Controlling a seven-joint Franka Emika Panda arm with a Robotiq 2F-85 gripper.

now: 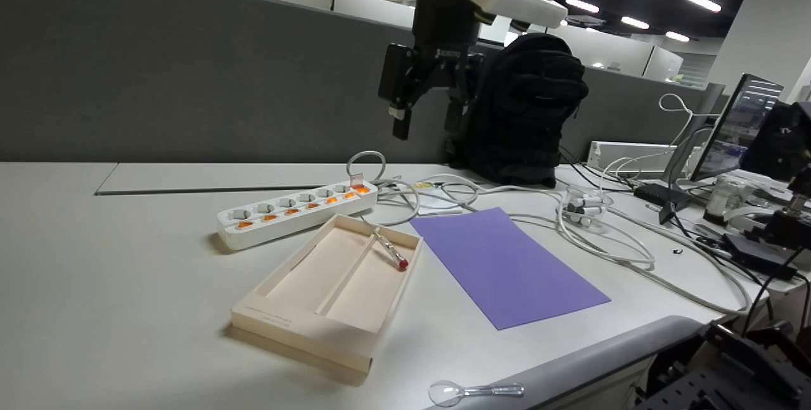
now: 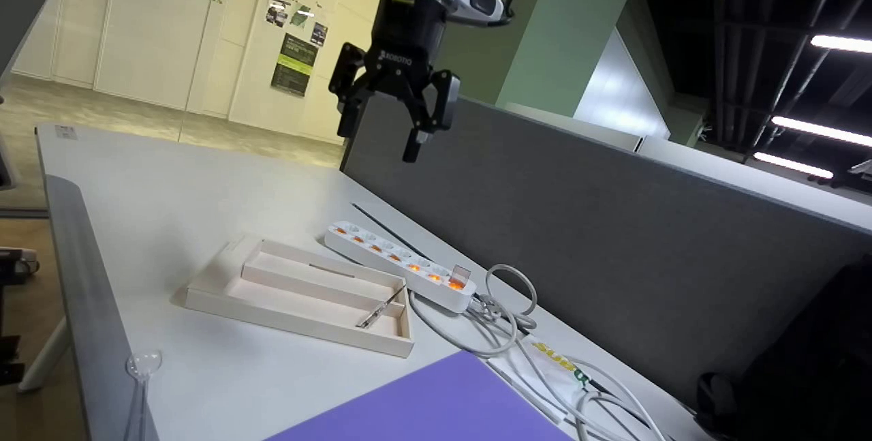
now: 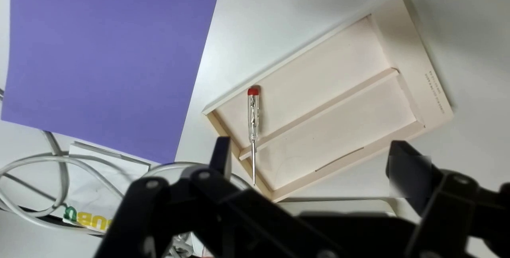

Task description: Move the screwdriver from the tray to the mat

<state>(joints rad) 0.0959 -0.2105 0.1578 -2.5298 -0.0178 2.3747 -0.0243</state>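
Screwdriver (image 3: 253,118), clear-handled with a red cap, lies slantwise near one end of the beige tray (image 3: 420,58): its handle sits in the compartment nearer the purple mat (image 3: 107,54), its thin shaft crosses over the lengthwise divider, and its tip reaches the rim of the short end wall (whether shaft and rim touch, I cannot tell). In both exterior views the gripper (image 1: 427,125) hangs high over the white table (image 1: 127,283), its fingers (image 1: 401,126) pointing down and spread wide apart; the wrist view looks past those same parted fingers onto the tray. Flat on the table near the tray lies the mat, with a strip of tabletop between them. Just beside the tray, along the long side farther from the mat, sits a white power strip (image 1: 298,217) with orange switches, some of them lit. Pale cables (image 3: 63,174) run loosely from the strip's end past the mat, over a white sheet (image 3: 85,194) with yellow and green lettering. Farther back, a black backpack (image 1: 529,112) stands by the grey partition (image 1: 190,74). At the table's rounded grey edge lies a clear plastic spoon (image 1: 485,391), its handle over the grey.
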